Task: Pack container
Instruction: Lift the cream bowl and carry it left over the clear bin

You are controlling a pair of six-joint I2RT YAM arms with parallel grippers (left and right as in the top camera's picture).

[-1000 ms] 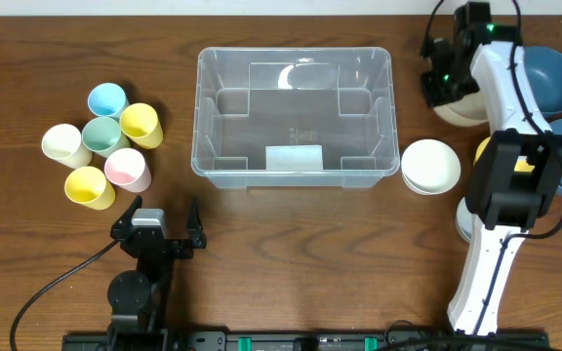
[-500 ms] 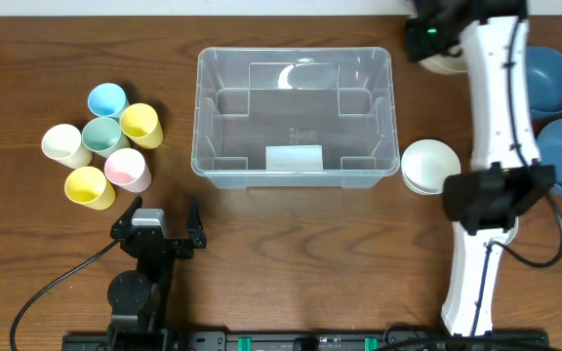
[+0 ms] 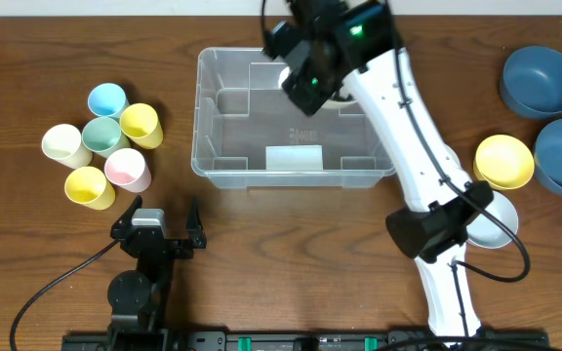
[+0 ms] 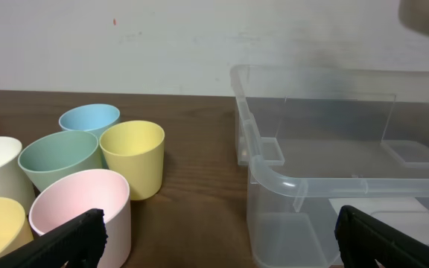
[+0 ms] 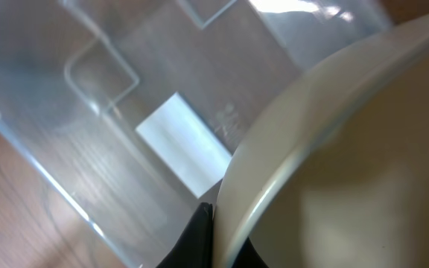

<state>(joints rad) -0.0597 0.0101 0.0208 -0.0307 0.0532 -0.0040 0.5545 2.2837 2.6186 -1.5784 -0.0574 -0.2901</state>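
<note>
The container (image 3: 203, 117) is a large clear bin at the table's middle back, with a white label (image 3: 294, 157) on its base. My right gripper (image 3: 310, 90) hangs over its back part, shut on the rim of a cream bowl (image 3: 338, 96). In the right wrist view the bowl (image 5: 348, 149) fills the right side, my gripper (image 5: 214, 231) pinches its edge, and the container (image 5: 88, 89) lies below. My left gripper (image 3: 159, 219) is open and empty at the table's front left. In the left wrist view it (image 4: 222, 246) faces the container's corner (image 4: 274, 175).
Several pastel cups (image 3: 105, 146) stand left of the container; a pink one (image 4: 80, 205) is nearest my left gripper. Two blue bowls (image 3: 540, 80), a yellow bowl (image 3: 503, 161) and a white bowl (image 3: 496, 222) sit at the right.
My right arm has swung left from the bowls at the far right, carrying the cream bowl over the container. The left arm has not moved.
</note>
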